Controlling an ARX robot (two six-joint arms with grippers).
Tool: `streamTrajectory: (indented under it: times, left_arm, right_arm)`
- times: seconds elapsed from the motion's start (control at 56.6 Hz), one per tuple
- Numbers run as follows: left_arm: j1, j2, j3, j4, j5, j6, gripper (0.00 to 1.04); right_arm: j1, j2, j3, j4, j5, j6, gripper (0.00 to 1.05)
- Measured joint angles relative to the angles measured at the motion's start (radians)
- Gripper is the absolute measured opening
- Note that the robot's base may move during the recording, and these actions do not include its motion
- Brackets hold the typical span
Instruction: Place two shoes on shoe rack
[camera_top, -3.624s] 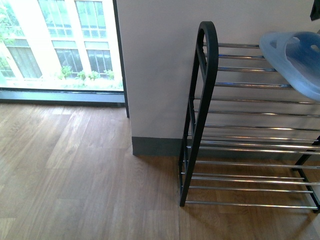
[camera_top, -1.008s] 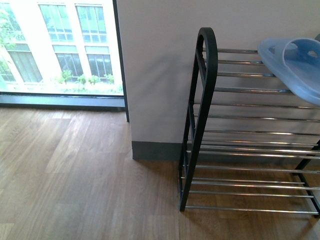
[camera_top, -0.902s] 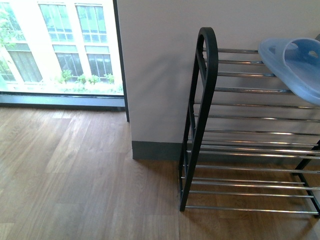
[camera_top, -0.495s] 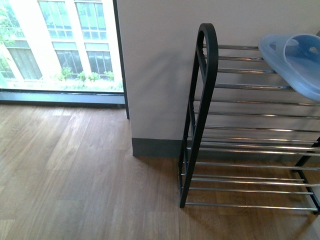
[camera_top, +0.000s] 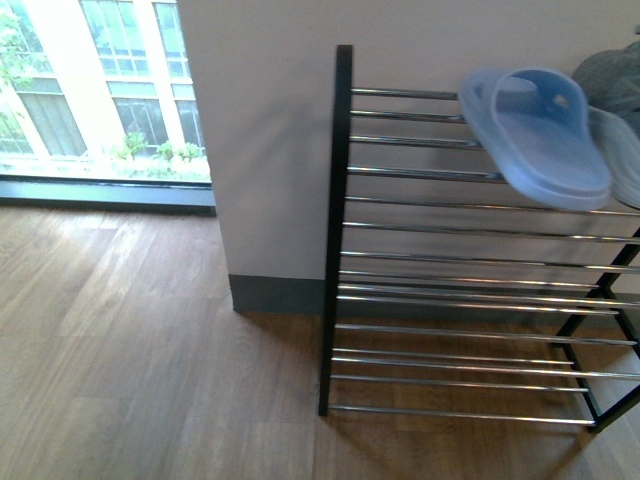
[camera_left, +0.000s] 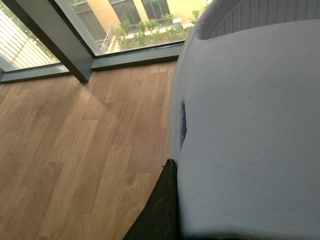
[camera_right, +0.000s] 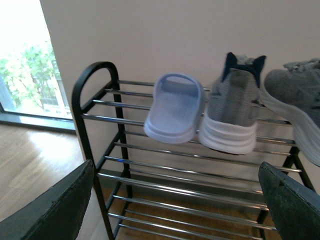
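Left gripper (camera_left: 172, 216): apparently clamped on a pale blue slide (camera_left: 250, 125). Only one dark finger (camera_left: 162, 210) in sight, pressed against the sole's edge. Slide up in the air over the wood floor (camera_left: 75, 150), filling most of the left wrist view, so close that toe and heel are hard to tell apart.

Right gripper (camera_right: 176, 167): spread wide, nothing between the fingers, facing the shoe rack (camera_right: 80, 100) from the front.

On the top tier, from the arched side frame outward: a matching slide (camera_right: 175, 107), then a grey sneaker (camera_right: 232, 107) just beside it, then a second grey sneaker (camera_right: 295, 100) at the far end, only partly in frame. All laid across the chrome bars, long axis running front to back. Heels out toward the robot for the slide and the first sneaker, both overhanging the front bar a little.

In the front view, same rack (camera_top: 340, 200) against the white wall (camera_top: 270, 150), slide (camera_top: 535, 130) on top, a bit of grey sneaker (camera_top: 615, 80) past it.

Sneakers: knit grey uppers, navy lining at the collar, thick white soles. Slides: one-piece, smooth, wide strap.

Likely next: setting the held slide in the bare stretch of top bars between frame and resting slide. Gap on the left end of the rack, so the left arm looks like the nearer one. Best turned front to back to match its mate, since a slide laid along the bars might tip through.
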Motion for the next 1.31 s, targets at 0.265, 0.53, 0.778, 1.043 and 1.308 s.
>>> streamTrajectory:
  times: [0.265,0.53,0.778,1.043,1.308]
  left_arm:
    - [0.000,-0.001,0.000,0.000,0.002,0.000,0.02]
    - [-0.001,0.001,0.000,0.000,0.006,0.000,0.02]
    - [0.000,0.000,0.000,0.000,0.005,0.000,0.02]
    - [0.007,0.011,-0.009,0.078,0.074,-0.087,0.02]
    - [-0.010,0.352,0.206,0.254,0.212,-0.344,0.02]
  right_arm:
    - [0.000,0.000,0.000,-0.002,0.005,0.001,0.96]
    - [0.002,0.000,0.000,-0.002,0.007,0.002,0.96]
    - [0.002,-0.001,0.000,-0.002,0.006,0.002,0.96]
    - [0.002,-0.001,0.000,-0.002,0.006,0.002,0.96]
    - [0.002,-0.001,0.000,-0.002,0.006,0.002,0.96]
